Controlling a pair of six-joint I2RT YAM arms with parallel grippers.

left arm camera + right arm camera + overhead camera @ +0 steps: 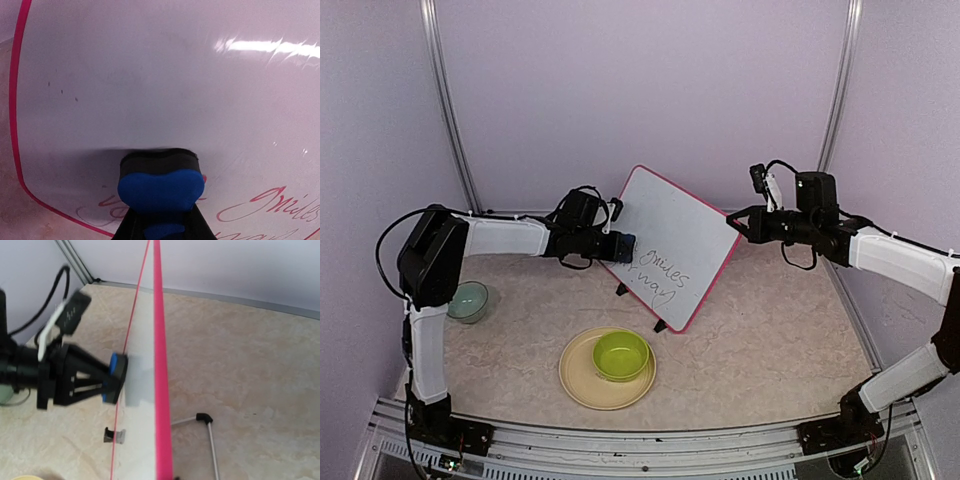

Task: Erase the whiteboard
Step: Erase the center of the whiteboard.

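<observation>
Whiteboard [675, 235]: stands near the middle of the table [770, 340], between the two arms. It leans back on its stand, with one corner highest and its face turned toward the left arm.
Frame: rounded and pink-red, running all round the board. The right wrist view sees it edge-on as a bright line up the centre.
Writing [660, 280]: a few cursive words on the lower part of the board, too loose to read with certainty. The upper part is bare white, apart from a few faint specks in the left wrist view.
Feet: two small black ones [660, 326] rest on the table under the lower edge. The right wrist view shows a thin wire leg [202, 418] behind the board.
Left fingers [130, 230]: closed on a blue eraser [160, 187], one finger on each side of it.
Eraser contact: its black felt face lies flat against the board's surface, near the left edge and over the start of the writing.
Right fingers [740, 222]: pressed together at the board's right-hand edge near the upper corner, and they appear to pinch the frame there. The right wrist view does not show the tips themselves.
Plate [582, 385]: pale yellow, on the table in front of the board and apart from it.
Green bowl [621, 355]: sits on the plate.
Small pale bowl [468, 301]: on the table at the far left, beside the left arm's upright link.
</observation>
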